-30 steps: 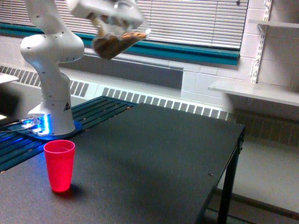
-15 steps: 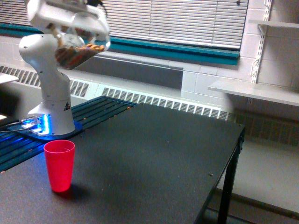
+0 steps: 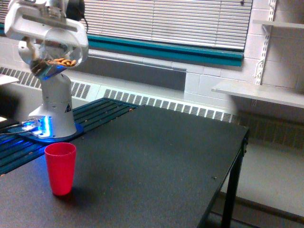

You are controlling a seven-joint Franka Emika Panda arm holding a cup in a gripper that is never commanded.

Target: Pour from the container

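Open tabletop (image 3: 156, 156) beyond red cup (image 3: 60, 167); arm base (image 3: 53, 118) behind

A single exterior view looks from slightly above, across the near corner of the dark, flat-topped table (image 3: 156, 161). It faces the far wall with white slatted window blinds (image 3: 180, 21), taking in the white robot arm base (image 3: 54, 111) at far left.

Red plastic cup (image 3: 60, 168) stands upright on the black table (image 3: 156, 161), near the exterior view's left edge. Table leg (image 3: 229, 199) visible at the exterior view's right. Closed window blinds (image 3: 166, 21) above a teal sill band (image 3: 166, 50). Radiator grille (image 3: 161, 104) along the wall. White wall shelf (image 3: 259, 92) on the exterior view's right, bare on top
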